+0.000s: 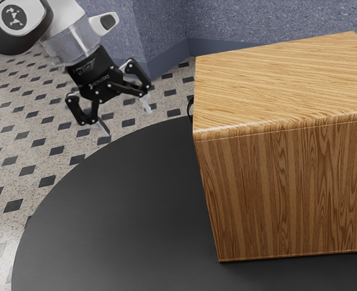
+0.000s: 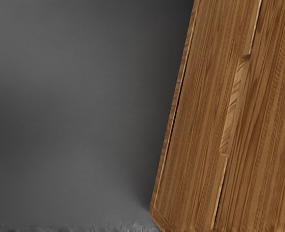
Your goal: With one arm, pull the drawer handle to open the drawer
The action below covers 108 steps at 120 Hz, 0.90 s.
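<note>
Arm (image 1: pixel 63 37): glossy pale grey-white shell. The joint end carries a round black cap (image 1: pixel 11 17) with a white emblem. A white nub (image 1: pixel 104 22) with a dark face juts from the wrist section. Gripper (image 1: pixel 126 118): matte black block with a faint pale marking, skeletal black linkage bars, small light pivot screws. Fingertips (image 1: pixel 146 107) are metallic grey.

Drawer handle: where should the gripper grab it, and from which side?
Best at the middle of the handle, a fingertip hooked into it: it is a slim notch cut into the drawer front. Come straight at that front, the face of the cabinet on the exterior view's left, where the open gripper hovers.
</note>
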Each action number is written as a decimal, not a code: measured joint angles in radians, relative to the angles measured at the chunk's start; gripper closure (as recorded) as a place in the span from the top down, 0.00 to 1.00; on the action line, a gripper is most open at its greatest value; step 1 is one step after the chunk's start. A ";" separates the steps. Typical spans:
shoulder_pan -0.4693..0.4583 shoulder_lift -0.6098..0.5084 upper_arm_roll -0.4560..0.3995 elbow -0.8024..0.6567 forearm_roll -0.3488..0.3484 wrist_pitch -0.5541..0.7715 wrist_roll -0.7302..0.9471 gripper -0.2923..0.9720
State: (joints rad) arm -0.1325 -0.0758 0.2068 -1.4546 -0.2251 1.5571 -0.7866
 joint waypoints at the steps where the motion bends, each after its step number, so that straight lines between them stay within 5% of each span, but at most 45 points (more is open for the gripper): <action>1: -0.003 -0.001 0.000 0.000 0.000 0.001 -0.003 0.77; 108: -0.002 0.075 0.009 -0.017 0.032 0.177 0.030 0.77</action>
State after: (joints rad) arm -0.1343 -0.0011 0.2161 -1.4711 -0.1934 1.7344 -0.7566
